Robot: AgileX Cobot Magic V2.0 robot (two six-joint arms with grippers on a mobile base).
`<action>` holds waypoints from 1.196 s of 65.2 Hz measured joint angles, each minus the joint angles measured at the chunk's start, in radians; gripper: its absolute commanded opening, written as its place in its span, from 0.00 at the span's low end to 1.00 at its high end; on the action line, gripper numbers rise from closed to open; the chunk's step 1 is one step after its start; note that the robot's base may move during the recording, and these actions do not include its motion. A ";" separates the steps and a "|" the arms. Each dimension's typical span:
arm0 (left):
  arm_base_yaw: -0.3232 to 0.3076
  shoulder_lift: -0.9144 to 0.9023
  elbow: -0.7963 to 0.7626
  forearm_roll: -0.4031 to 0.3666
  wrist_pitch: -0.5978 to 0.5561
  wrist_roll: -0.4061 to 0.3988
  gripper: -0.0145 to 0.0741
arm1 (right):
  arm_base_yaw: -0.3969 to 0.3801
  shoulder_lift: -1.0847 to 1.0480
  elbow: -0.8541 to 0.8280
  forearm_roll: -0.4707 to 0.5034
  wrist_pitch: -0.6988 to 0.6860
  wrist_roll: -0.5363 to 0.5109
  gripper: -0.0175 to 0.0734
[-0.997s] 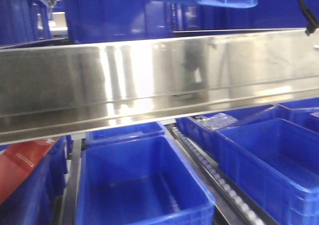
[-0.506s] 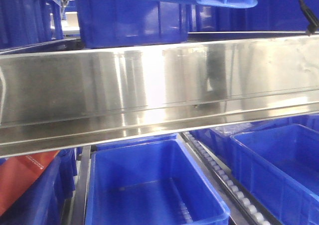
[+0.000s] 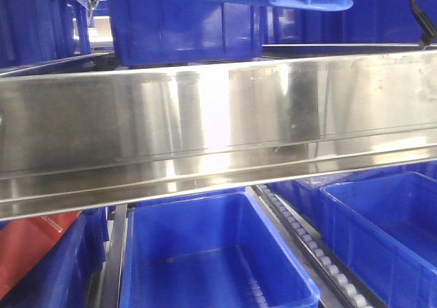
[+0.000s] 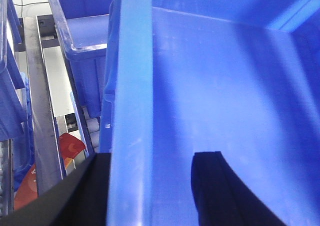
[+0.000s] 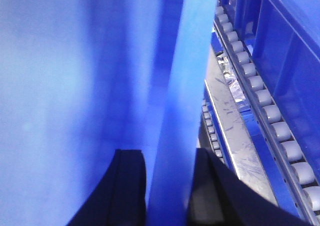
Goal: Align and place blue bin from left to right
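I see the blue bin [image 4: 225, 75] carried between my two arms, above the racking, with other bins and rails lying lower under it. In the left wrist view the left gripper [image 4: 152, 161] is closed on the thick rim of one wall, one black finger [image 4: 60, 196] outside and the other inside the bin. In the right wrist view the same bin [image 5: 75, 85] fills the left part of the picture. The right gripper [image 5: 167, 156] pinches the opposite wall in the same way, with the rim standing between its two dark fingers [image 5: 131, 186].

Beside this wall a roller track [image 5: 272, 113] runs along a neighbouring blue crate [image 5: 295, 45]. Below the left gripper there is another blue crate [image 4: 85, 35], dark metal rails [image 4: 45, 110] and something red [image 4: 70, 146].

In the front view a wide stainless steel beam [image 3: 218, 130] crosses the picture. Under it an open blue crate [image 3: 218, 253] sits left of a roller conveyor [image 3: 321, 260], and a second crate [image 3: 389, 233] is on its right. A red object [image 3: 34, 253] lies at the lower left. Whether the blue rim along the top edge belongs to the carried bin, I cannot tell.
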 measured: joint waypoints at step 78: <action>0.000 0.000 0.000 -0.037 0.064 -0.002 0.04 | -0.012 0.000 -0.015 0.009 -0.047 -0.068 0.02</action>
